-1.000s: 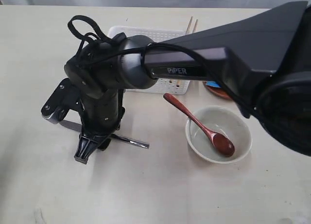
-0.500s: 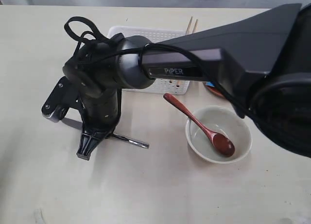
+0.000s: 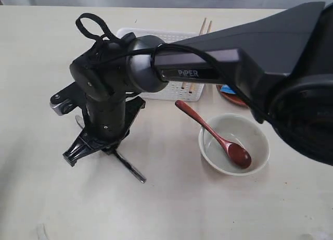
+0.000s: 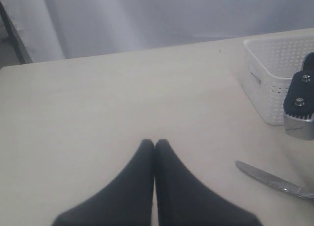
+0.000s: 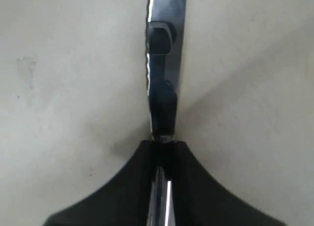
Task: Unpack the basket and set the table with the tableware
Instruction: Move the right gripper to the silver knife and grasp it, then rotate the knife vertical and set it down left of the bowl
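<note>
At far left, over bare surface, the left jaws were pressed together on nothing, while further right the right jaws pinched the knife just behind its serrated blade, low beside the basket, though whether it touched the surface I could not tell. Stiff, light and slick, that thin steel would likely swivel in so narrow a pinch, so I judged the flat handle near its balance point the safest hold. Right again, the spoon leaned in the bowl, its head inside, with a plate half hidden beyond.
</note>
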{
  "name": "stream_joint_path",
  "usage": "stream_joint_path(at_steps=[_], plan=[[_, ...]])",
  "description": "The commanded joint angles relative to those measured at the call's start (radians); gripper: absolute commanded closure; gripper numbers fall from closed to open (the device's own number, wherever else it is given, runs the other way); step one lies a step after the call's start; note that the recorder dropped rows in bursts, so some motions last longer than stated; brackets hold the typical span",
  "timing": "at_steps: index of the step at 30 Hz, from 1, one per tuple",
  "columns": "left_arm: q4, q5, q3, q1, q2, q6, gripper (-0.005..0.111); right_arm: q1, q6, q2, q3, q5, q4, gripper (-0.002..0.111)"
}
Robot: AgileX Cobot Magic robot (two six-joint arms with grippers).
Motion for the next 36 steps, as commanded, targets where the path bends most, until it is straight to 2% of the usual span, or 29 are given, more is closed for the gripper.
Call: stream_joint_path(at_steps=[1,8,16,24,26,27,29,32,36], plan=[[-0.013,-0.002,0.003,0.000,-0.003,-0.005,0.107,0.001,0.066,-0.021,0.019,0.034,0.035,0.109],[-0.013,-0.002,0.003,0.000,-0.003,-0.005,0.107,0.001,0.205,-0.102,0.099,-0.017,0.000,0.109],[-0.013,-0.002,0.003,0.000,-0.003,-0.005,0.107,0.001,0.507,-0.219,0.368,-0.437,-0.099,0.109],[-0.013,-0.002,0.003,0.000,-0.003,-0.005,0.107,0.001,0.719,-0.268,0.501,-0.502,-0.102,0.109],[-0.013,-0.002,0.003,0.000,-0.003,-0.005,0.107,0.001,0.810,-0.270,0.505,-0.545,-0.154,0.109],[-0.013,-0.002,0.003,0.000,-0.003,-0.005,0.107,0.001,0.917,-0.270,0.505,-0.570,-0.225,0.109],[-0.013,-0.002,0.003,0.000,-0.003,-0.005,0.107,0.001,1.071,-0.269,0.505,-0.524,-0.327,0.109],[-0.013,-0.002,0.003,0.000,-0.003,-0.005,0.107,0.001,1.121,-0.271,0.505,-0.432,-0.363,0.109],[-0.013,-0.002,0.003,0.000,-0.003,-0.005,0.107,0.003,1.139,-0.269,0.505,-0.517,-0.350,0.109]])
